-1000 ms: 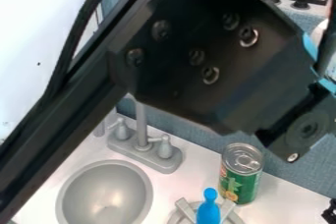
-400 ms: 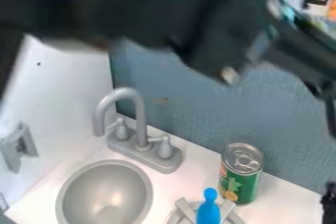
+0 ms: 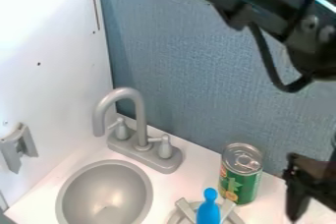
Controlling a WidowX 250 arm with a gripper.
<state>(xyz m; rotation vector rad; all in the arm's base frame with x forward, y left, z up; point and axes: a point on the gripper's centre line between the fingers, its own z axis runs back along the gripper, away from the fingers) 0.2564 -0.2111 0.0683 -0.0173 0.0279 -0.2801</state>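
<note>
Black arm (image 3: 259,4) slants from top edge toward right side, cable (image 3: 267,60) looping beneath; hand (image 3: 303,181) low, at right edge.

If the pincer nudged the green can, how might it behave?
The green can looks rigid, so it probably wouldn't flex. Tall and narrow, it might tip if pushed high. Its smooth round side could roll once toppled.

Green cylindrical can (image 3: 240,182): bare metal lid, glossy. Grey gooseneck faucet (image 3: 138,108): smooth plastic, low sheen. Round grey sink basin (image 3: 103,196): smooth, satin finish. Blue-grey upright panel (image 3: 197,61): matt, fabric-like texture. Blue round-topped object (image 3: 209,208): smooth plastic.
</note>
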